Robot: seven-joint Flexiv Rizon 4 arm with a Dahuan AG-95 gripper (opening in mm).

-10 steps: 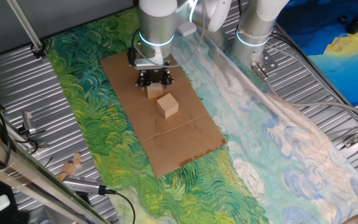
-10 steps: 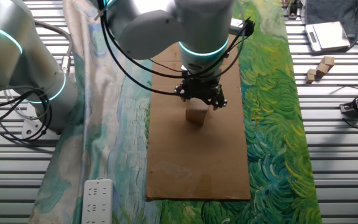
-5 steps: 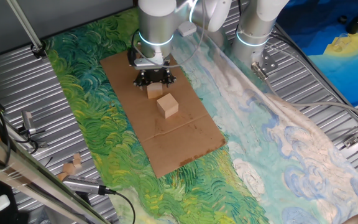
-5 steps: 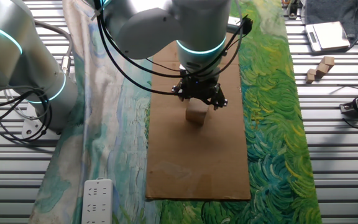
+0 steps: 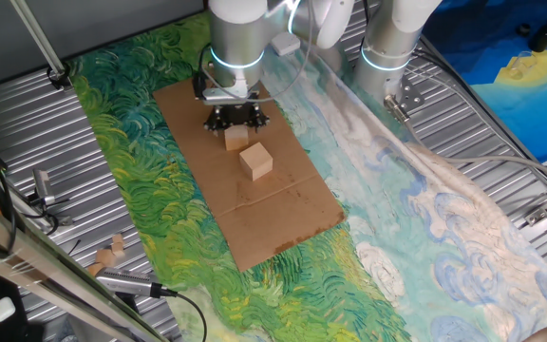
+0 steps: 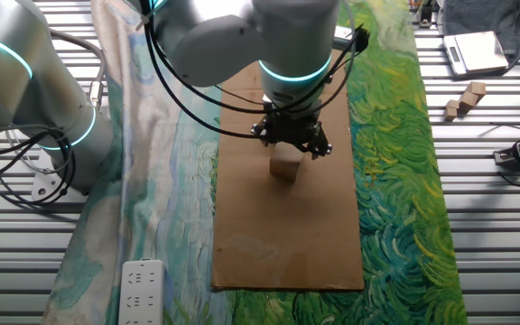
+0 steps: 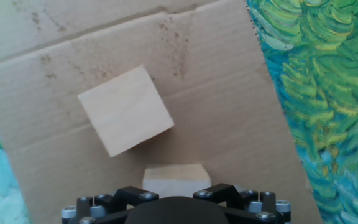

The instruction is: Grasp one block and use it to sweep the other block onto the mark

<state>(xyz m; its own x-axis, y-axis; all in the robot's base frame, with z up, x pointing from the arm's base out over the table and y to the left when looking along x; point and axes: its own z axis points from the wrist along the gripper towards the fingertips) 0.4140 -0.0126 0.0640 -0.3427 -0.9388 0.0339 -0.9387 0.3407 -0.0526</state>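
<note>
Two pale wooden cubes lie on a brown cardboard sheet [image 5: 283, 209]. My gripper [image 5: 236, 131] stands upright over the cube nearer the arm [image 5: 236, 140], which sits below its jaws. In the hand view that cube [image 7: 176, 177] shows at the bottom edge, half hidden by the gripper [image 7: 176, 188]. The free cube [image 5: 255, 161] lies just beyond it, turned at an angle, a small gap away [image 7: 125, 110]. In the other fixed view only one cube [image 6: 285, 165] shows, right under the gripper [image 6: 288, 150]. The black dot mark shows in no view.
The cardboard lies on a green and blue painted cloth [image 5: 150, 190]. Ribbed metal table [image 5: 27, 123] lies around it. A second arm's base [image 5: 387, 47] stands at the back right. Small wooden pieces [image 5: 110, 253] lie off the cloth, and a power strip [image 6: 141, 291] lies on it.
</note>
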